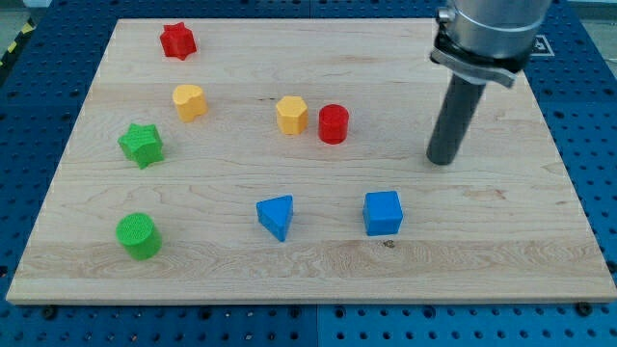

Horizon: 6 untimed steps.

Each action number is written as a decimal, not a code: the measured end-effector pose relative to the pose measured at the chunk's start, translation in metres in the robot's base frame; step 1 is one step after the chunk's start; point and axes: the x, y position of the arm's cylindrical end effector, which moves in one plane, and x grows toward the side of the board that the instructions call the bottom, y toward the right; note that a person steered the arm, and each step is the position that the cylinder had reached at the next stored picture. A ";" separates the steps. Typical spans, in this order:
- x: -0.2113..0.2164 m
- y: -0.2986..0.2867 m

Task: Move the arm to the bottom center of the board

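On board (540,241) — eight blocks, two per colour; my tip (442,160) right.

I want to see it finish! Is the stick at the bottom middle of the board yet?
Not yet. Nothing looks done: my tip sits in the upper right part of the board, right of the red cylinder and above the blue cube. In hand: it touches no block. Left: slide down and toward the view's left, to the bare strip below the blue triangle and the blue cube.
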 end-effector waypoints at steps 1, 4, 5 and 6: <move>0.016 0.003; 0.064 -0.011; 0.077 -0.016; 0.100 -0.029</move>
